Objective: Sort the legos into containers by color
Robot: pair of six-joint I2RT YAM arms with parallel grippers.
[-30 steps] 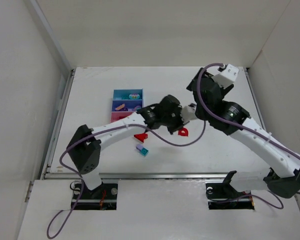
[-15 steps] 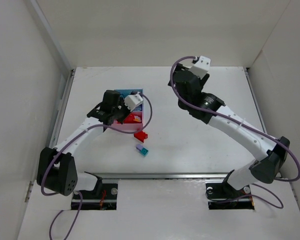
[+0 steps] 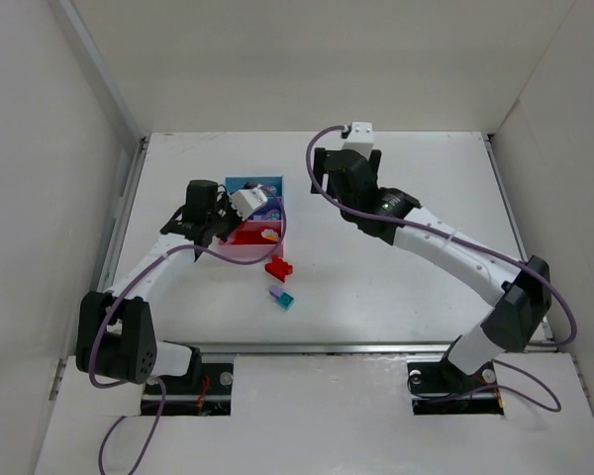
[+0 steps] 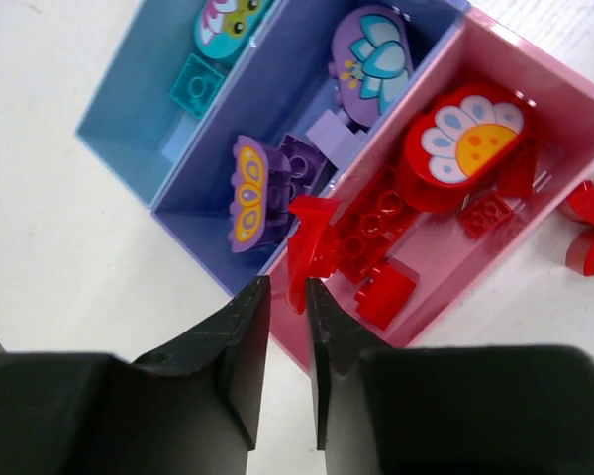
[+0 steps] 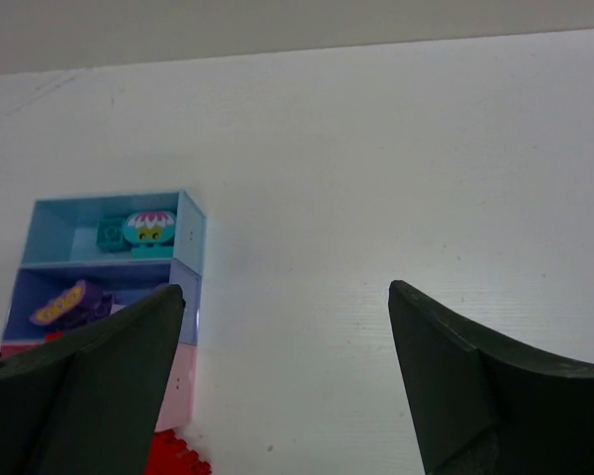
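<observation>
Left jaws are nearly closed, pinching a red arch piece (image 4: 312,247) over the pink tray's (image 4: 544,79) wall shared with the purple-blue tray (image 4: 203,193). The pink tray holds red bricks, one printed with a white-and-yellow flower (image 4: 465,143). Right jaws are wide apart and empty, well away from the pink tray. On the bench (image 3: 396,287), a red brick (image 3: 278,267) lies just beside that tray.

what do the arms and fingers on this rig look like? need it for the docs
The left arm and right arm both have white link shells with black joint housings. A lilac cable trails loosely along each. A white camera block sits at each wrist. The left fingers and right fingers are matte black, plain tapered wedges. No markings are visible.
</observation>
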